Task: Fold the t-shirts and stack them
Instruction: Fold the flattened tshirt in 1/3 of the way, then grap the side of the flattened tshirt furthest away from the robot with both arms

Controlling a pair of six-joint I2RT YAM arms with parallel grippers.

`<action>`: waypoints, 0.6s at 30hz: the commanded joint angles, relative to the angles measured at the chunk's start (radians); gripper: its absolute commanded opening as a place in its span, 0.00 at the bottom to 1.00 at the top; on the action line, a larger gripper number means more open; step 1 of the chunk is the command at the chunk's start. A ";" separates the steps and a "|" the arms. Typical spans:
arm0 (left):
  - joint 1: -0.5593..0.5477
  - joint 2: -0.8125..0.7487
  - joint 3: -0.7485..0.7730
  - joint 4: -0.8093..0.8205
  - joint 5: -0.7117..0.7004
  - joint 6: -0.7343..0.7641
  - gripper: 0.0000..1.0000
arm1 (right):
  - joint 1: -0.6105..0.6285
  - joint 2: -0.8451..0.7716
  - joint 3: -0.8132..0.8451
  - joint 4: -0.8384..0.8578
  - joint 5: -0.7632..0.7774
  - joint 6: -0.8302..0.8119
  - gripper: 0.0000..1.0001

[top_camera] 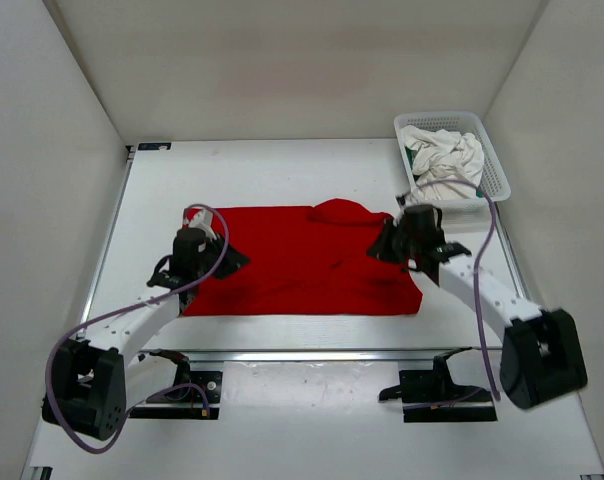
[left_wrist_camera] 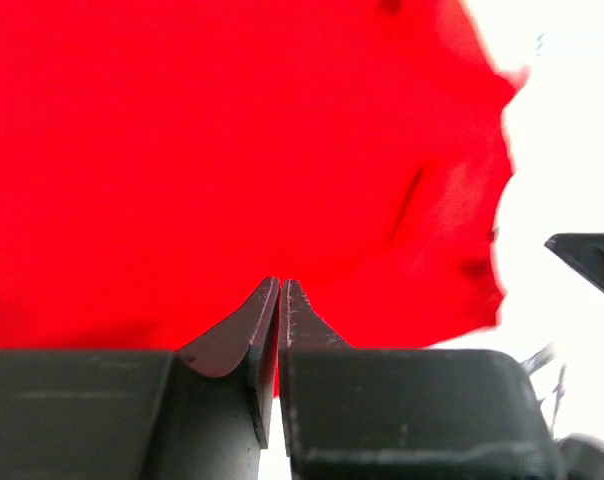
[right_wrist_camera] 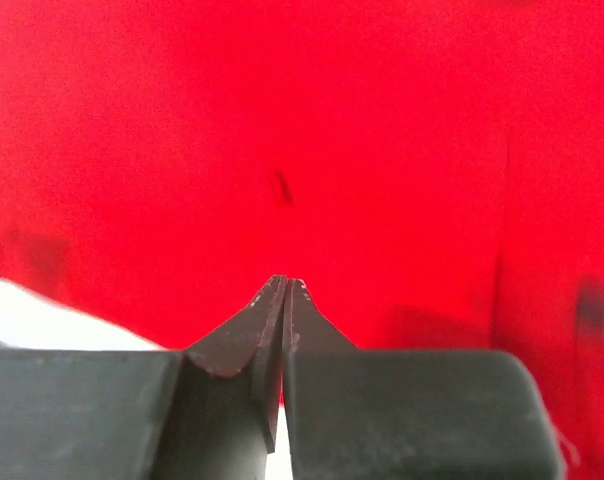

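The red t-shirt (top_camera: 302, 265) lies spread flat on the white table, with one sleeve folded in as a hump (top_camera: 342, 211) at its far edge. My left gripper (top_camera: 232, 262) sits low at the shirt's left edge, its fingers shut to a hairline slit (left_wrist_camera: 280, 285), red cloth (left_wrist_camera: 232, 150) just beyond the tips. My right gripper (top_camera: 379, 247) is at the shirt's right edge, fingers shut tight (right_wrist_camera: 285, 282) over the red cloth (right_wrist_camera: 282, 120). No cloth shows clearly pinched in either. A white t-shirt (top_camera: 444, 155) lies crumpled in the basket.
The white mesh basket (top_camera: 498, 172) stands at the back right corner, just behind the right arm. White walls close the table on three sides. A metal rail (top_camera: 312, 354) runs along the near edge ahead of the arm bases.
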 commanded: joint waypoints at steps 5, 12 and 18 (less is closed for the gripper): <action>0.083 0.176 0.111 0.170 0.056 -0.076 0.16 | -0.083 0.549 0.493 0.138 0.067 -0.170 0.08; 0.050 0.219 0.058 0.202 0.039 -0.070 0.17 | -0.130 0.883 0.893 -0.033 0.084 -0.225 0.31; 0.049 0.249 0.070 0.208 0.033 -0.064 0.16 | -0.121 0.981 0.971 -0.097 0.003 -0.227 0.42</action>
